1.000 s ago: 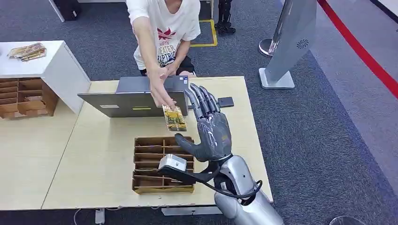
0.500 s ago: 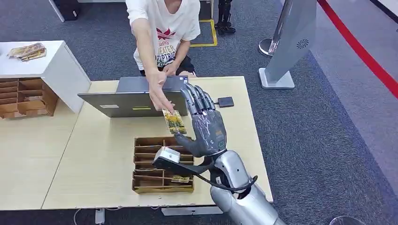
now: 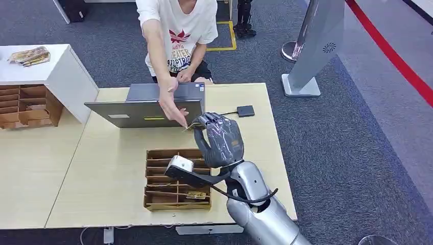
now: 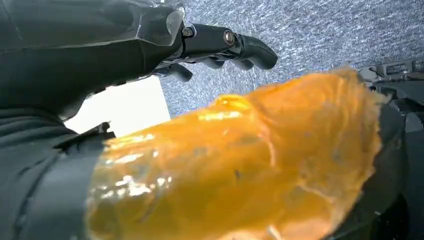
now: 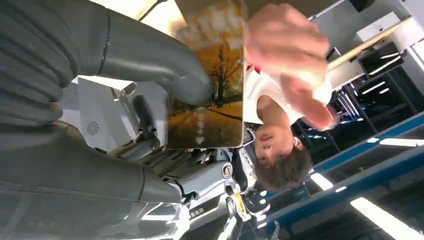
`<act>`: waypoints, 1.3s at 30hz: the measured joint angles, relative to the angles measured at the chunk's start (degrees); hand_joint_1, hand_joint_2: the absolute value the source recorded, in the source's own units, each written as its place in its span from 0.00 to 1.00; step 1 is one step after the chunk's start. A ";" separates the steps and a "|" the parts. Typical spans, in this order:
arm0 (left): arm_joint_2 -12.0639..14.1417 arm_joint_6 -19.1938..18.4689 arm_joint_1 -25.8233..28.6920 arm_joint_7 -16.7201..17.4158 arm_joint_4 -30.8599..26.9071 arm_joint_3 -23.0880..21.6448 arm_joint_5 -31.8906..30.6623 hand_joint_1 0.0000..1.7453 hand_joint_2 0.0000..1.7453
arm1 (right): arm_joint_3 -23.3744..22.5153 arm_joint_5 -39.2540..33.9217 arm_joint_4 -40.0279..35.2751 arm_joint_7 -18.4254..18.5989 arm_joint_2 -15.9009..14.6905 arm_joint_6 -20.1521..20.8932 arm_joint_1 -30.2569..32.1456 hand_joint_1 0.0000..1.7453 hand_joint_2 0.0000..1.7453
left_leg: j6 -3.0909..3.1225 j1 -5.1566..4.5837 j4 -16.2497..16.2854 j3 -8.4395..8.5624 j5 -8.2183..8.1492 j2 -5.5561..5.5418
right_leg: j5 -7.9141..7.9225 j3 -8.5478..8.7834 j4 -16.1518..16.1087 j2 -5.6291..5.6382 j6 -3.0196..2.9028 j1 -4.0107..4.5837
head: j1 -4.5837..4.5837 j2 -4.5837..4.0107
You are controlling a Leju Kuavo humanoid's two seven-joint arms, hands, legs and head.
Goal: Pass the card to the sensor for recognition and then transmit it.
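A card (image 3: 189, 125) with an autumn picture sits edge-on above the table, between a person's fingertips (image 3: 178, 118) and my right hand (image 3: 220, 139), whose fingers have curled around it. In the right wrist view the thumb (image 5: 165, 67) presses on the card (image 5: 216, 95) while the person's blurred hand (image 5: 287, 52) is still at its far end. The sensor (image 3: 245, 111), a small black square on a cable, lies on the table just right of the hand. My left hand (image 4: 150, 45) hangs over grey carpet, its fingers (image 4: 235, 47) loosely bent and holding nothing.
An open laptop (image 3: 145, 109) stands between the person and my hand. Below the hand is a cardboard divider tray (image 3: 153, 176) holding another card (image 3: 195, 194). A white cabinet (image 3: 61, 76) with a pile of cards stands far left. A grey kiosk base (image 3: 301, 87) is beyond the table's right edge.
My right hand was spread upright beside the offered card; it has drawn in towards the card and its fingers have closed around it. The person's hand stays at the card.
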 joint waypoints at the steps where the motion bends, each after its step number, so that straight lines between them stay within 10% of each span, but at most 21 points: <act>1: -0.09 0.00 0.00 -0.04 0.00 0.20 0.17 0.00 0.00 | -0.07 -0.09 0.09 -0.02 0.00 0.00 0.05 1.00 1.00 | 0.00 0.00 0.00 0.00 0.00 0.00 | 0.00 0.00 0.00 0.00 0.00 0.00 | -0.02 0.00; 18: -1.07 1.14 0.06 -0.70 0.00 2.32 2.01 0.00 0.00 | -1.25 -0.85 0.20 -0.20 0.00 -0.02 1.02 1.00 1.00 | 0.00 0.00 0.00 0.00 0.00 0.00 | 0.00 -0.01 0.00 0.00 0.00 0.00 | -0.02 0.00; 39: -2.45 2.58 0.86 -2.38 -0.02 8.35 6.86 0.00 0.00 | -9.51 -25.47 -15.39 -3.52 -2.87 8.61 12.75 1.00 1.00 | 0.00 -0.01 0.01 -0.02 -0.04 0.02 | -0.01 -0.05 -0.02 0.03 0.00 0.00 | 0.02 0.00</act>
